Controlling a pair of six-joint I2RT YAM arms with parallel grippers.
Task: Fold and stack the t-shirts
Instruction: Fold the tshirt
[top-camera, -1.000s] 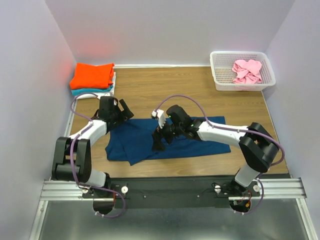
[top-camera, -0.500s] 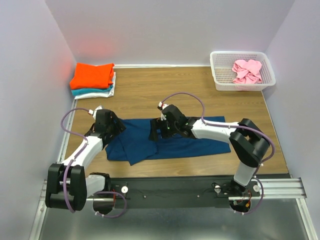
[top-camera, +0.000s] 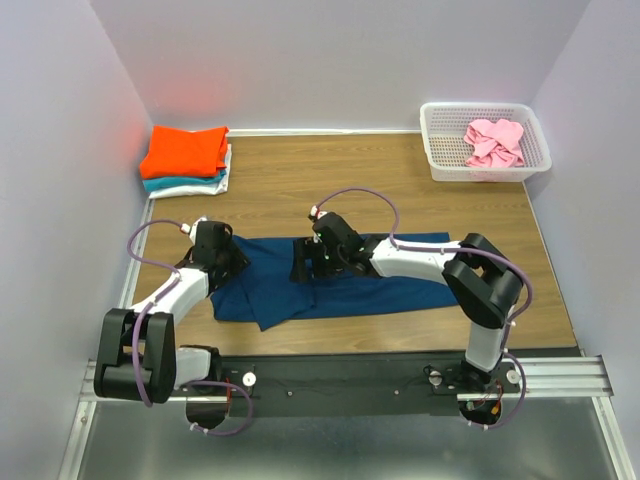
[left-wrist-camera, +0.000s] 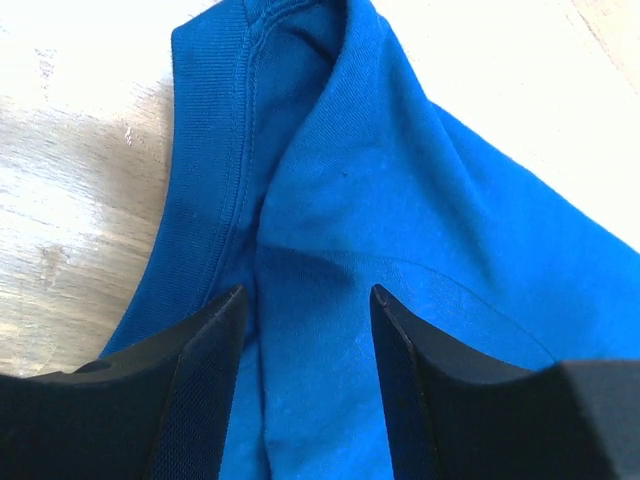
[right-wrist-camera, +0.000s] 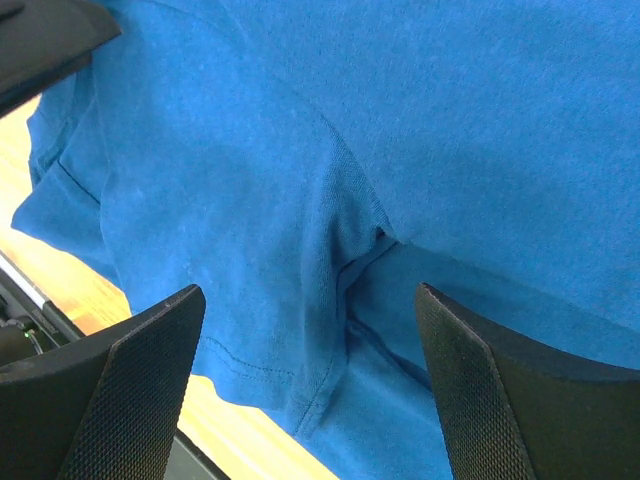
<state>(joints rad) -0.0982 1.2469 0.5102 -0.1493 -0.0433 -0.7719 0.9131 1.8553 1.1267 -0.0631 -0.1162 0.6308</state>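
From the left wrist, the left pincer is hanging with its fingers moderately apart over the navy t-shirt, gripping nothing. A ribbed hem is folding back just ahead of them, with pale desk showing beside it.

From the right wrist, the right pincer is spreading wide and empty above a sleeve seam of the same shirt.

From above, the shirt is lying creased across the desk's near middle. Both pincers are reaching over its left half and hiding part of it, possibly touching cloth. A folded stack, orange on top, is sitting far left. A white basket is holding a pink t-shirt far right.
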